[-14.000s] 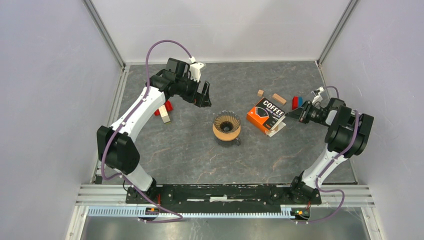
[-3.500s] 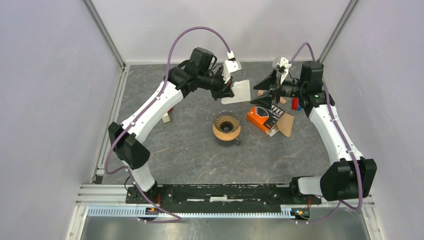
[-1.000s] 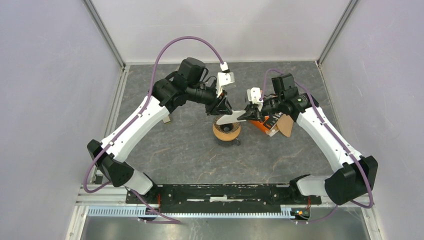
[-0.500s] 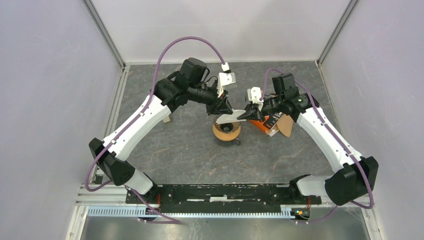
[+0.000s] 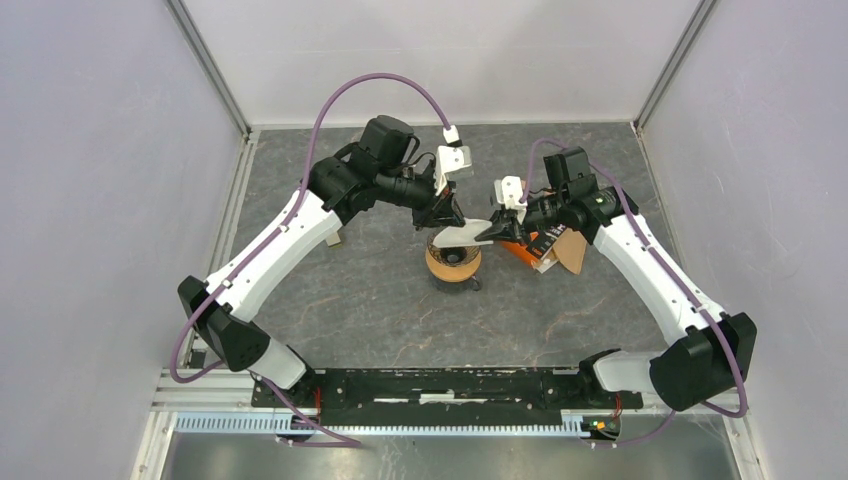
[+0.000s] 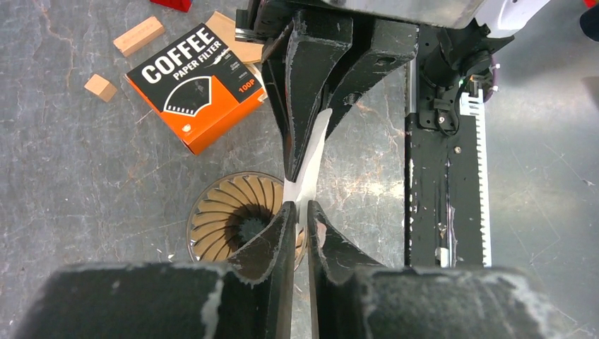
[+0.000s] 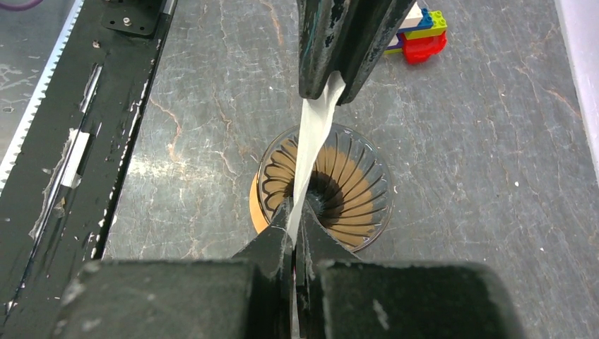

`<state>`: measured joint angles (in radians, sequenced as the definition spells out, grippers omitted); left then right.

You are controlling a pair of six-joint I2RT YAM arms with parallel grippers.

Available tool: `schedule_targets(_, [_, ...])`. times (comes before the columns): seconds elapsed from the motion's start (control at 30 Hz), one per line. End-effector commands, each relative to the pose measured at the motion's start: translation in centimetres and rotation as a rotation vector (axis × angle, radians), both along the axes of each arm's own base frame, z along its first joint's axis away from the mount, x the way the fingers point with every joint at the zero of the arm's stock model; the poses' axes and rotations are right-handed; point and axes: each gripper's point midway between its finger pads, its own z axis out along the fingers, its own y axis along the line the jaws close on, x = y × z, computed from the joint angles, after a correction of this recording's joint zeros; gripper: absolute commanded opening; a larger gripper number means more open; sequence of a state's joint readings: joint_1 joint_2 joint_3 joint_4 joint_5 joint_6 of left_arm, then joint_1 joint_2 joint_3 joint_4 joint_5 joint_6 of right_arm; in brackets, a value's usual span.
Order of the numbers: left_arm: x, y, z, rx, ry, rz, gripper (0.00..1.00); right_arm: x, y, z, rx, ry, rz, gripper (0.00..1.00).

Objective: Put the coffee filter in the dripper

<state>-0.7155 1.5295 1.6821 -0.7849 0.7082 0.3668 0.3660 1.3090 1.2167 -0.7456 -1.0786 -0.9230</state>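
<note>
The 2 arms' jaws clamp the thin white paper coffee filter (image 5: 465,235), stretched left-to-right just above the see-through ribbed funnel dripper (image 5: 441,265) at frame centre.

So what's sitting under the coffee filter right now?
The dripper, ribbed walls visible. The coffee filter, pinched flat between the left gripper and right gripper above it, covers a strip of its bowl.
</note>
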Motion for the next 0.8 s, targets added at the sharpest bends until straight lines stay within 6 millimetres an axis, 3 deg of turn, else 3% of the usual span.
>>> schedule_targets(0.0, [0.3, 0.1, 1.6, -0.023, -0.100, -0.024, 0.18, -0.5, 0.1, 0.2, 0.001, -0.027, 0.043, 0.00])
schedule_targets(0.47, [0.3, -0.1, 0.8, -0.016, -0.074, -0.039, 0.18, -0.5, 0.1, 0.1, 0.001, -0.024, 0.047, 0.00])
schedule_targets(0.77, [-0.8, -0.2, 0.2, -0.024, -0.050, -0.086, 0.19, 0.0, 0.4, 0.5, 0.014, 0.002, 0.022, 0.00])
